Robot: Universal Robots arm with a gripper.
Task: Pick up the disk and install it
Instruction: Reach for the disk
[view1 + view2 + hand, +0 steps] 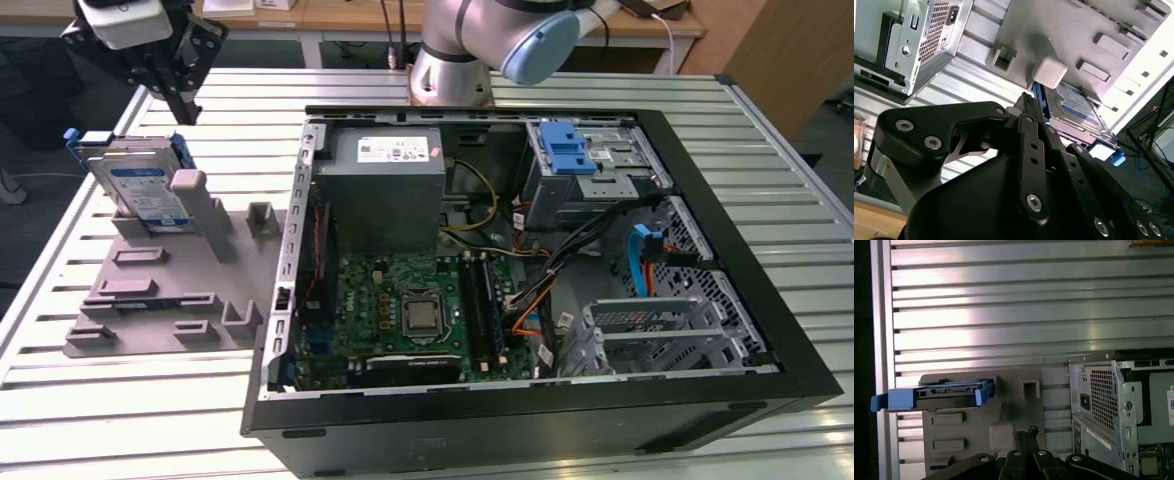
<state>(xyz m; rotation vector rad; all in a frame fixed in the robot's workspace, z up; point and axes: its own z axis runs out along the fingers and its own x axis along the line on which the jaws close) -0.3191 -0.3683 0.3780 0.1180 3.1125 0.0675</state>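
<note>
Your pincer (182, 108) is pinched narrow, tips together, holding nothing. It hangs above the disk (144, 190) without touching it. Below the tips you see the disk on edge in its grey stand (147, 290) — the case (747, 300) sits well apart.

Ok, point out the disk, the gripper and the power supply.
disk (140, 192): exterior view, on its blue-and-white label.
gripper (183, 108): exterior view, midway between its fingertips.
power supply (384, 205): exterior view, on its bare grey face.
</note>
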